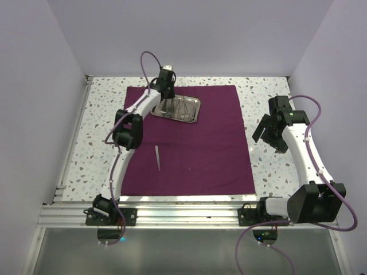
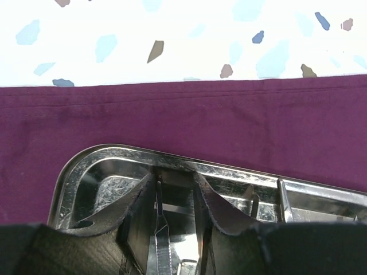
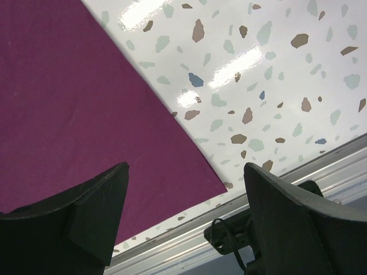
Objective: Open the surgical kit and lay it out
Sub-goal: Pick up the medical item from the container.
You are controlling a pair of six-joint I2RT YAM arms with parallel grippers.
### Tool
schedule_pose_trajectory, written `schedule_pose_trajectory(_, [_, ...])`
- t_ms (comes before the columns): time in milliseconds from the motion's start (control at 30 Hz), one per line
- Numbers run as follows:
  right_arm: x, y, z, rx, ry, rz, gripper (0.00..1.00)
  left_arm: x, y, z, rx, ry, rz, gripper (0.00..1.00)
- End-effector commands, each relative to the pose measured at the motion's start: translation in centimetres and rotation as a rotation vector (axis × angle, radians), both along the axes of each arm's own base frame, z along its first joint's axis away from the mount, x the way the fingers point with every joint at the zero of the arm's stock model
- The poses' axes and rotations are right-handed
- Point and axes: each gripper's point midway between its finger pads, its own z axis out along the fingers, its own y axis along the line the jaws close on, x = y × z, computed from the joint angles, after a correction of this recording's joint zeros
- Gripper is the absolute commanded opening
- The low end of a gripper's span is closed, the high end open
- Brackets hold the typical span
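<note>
The dark purple cloth (image 1: 212, 149) lies spread flat on the table. At its far edge sits the shiny steel tray (image 1: 195, 100) with slim metal instruments (image 1: 184, 109) inside. My left gripper (image 1: 167, 102) reaches down into the tray's left end. In the left wrist view its fingers (image 2: 140, 200) stand apart astride one slim flat instrument (image 2: 159, 240), which lies close to the left finger; a gap shows on its right side. A single thin instrument (image 1: 157, 157) rests alone on the cloth nearer me. My right gripper (image 1: 268, 137) hovers open beyond the cloth's right edge, holding nothing.
Speckled terrazzo tabletop (image 1: 269, 172) borders the cloth (image 3: 69, 103) on all sides. White walls close in the left, back and right. An aluminium rail (image 1: 183, 215) runs along the near edge, and it shows with a cable mount (image 3: 229, 232) under the right gripper (image 3: 184, 167).
</note>
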Motion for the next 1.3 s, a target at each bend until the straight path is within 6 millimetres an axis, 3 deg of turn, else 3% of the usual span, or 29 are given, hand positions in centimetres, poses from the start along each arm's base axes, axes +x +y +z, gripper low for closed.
schedule_pose_trajectory(0, [-0.3,-0.2,0.2,-0.017,0.002,0.006,0.85,-2.4,-0.1,-4.9,0.06,0.121,-0.032,0.35])
schedule_pose_trajectory(300, [-0.9,-0.2,-0.5,-0.015,0.012,0.01,0.85,-3.2,1.4,-5.7,0.121,0.153,0.001,0.29])
schedule_pose_trajectory(667, [-0.7,-0.2,-0.9,-0.014,0.017,0.012,0.85,-5.7,2.7,-9.8,0.191,0.29,0.0,0.14])
schedule_pose_trajectory(833, [-0.6,0.0,-1.1,-0.005,0.016,0.01,0.85,-8.0,3.2,-11.7,0.22,0.393,-0.02,0.07])
schedule_pose_trajectory(967, [-0.7,0.1,-1.4,0.001,0.015,0.009,0.85,-8.8,3.4,-11.7,0.249,0.423,-0.033,0.0])
schedule_pose_trajectory(1167, [-0.4,0.5,-1.6,0.026,-0.002,0.01,0.85,-10.2,2.5,-11.6,0.189,0.466,-0.06,0.0])
schedule_pose_trajectory(1267, [-0.2,0.7,-1.3,0.035,-0.014,0.013,0.85,-8.9,1.0,-8.8,0.103,0.404,-0.091,0.0])
